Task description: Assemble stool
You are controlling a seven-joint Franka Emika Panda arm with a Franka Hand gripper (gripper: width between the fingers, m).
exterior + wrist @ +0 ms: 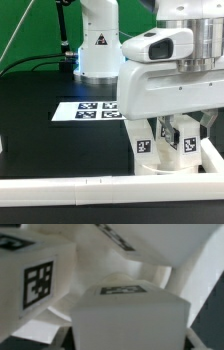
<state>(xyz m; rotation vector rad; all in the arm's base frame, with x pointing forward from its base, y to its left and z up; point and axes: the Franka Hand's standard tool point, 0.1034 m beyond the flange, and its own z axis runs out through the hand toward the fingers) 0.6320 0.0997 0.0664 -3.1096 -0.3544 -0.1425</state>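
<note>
Black worktop (30, 110) fills our scene. At the exterior view's right, near the white rail (110, 182), our pincer (175, 135) hangs over tagged stool legs (147, 145); it grips one of them. Legs (40, 280) likely sit against the rail for alignment.

The marker board (88, 110) lies flat on the black table (35, 100); white rail (100, 186) in front.
</note>
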